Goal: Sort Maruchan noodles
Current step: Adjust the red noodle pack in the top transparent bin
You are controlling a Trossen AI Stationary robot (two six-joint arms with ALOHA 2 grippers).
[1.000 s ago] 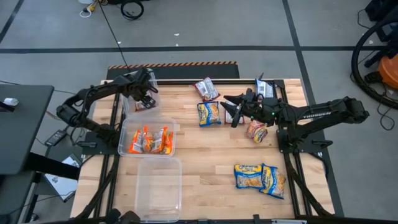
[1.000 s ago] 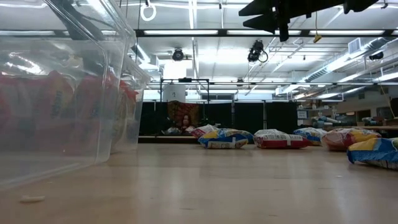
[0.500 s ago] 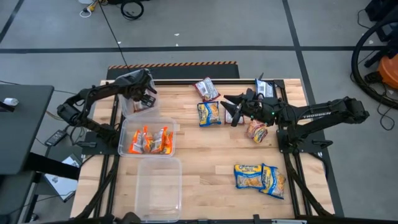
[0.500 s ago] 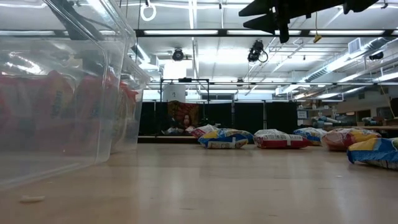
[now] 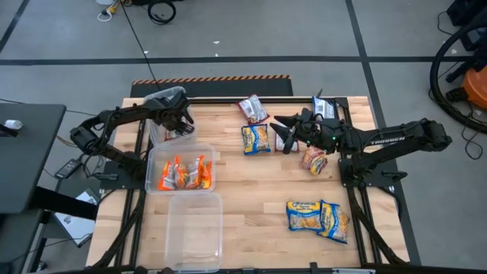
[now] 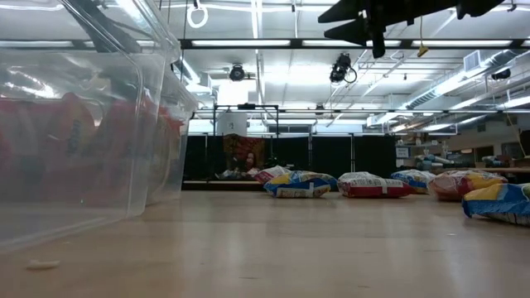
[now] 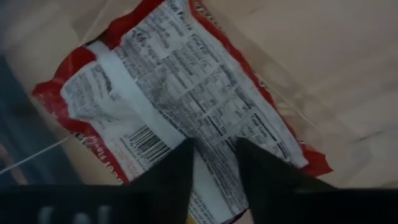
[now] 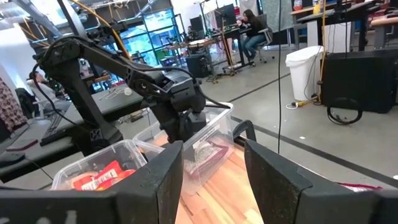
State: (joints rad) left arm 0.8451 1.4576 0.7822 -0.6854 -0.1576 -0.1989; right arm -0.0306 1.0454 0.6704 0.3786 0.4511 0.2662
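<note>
Left gripper point(image 5: 179, 119) down in the far clear bin point(image 5: 157, 131), over a red packet point(image 7: 186, 118)

Your left fingers point(image 7: 177, 174) stand narrowly spread against the red packet's back label; whether they pinch it, you cannot tell. Judging from that, a closing grip could snag the wrapper and drag it back out. The middle bin point(image 5: 154, 158) holds orange packets point(image 5: 183, 172); the near bin point(image 5: 173, 204) at 7 to 8 o'clock looks empty. Your right gripper point(image 5: 283, 131) hangs at 1 o'clock, fingers apart, nothing between them. Unsorted packets lie around it; two blue-and-yellow packets point(image 5: 318, 216) sit at 4 o'clock.
</note>
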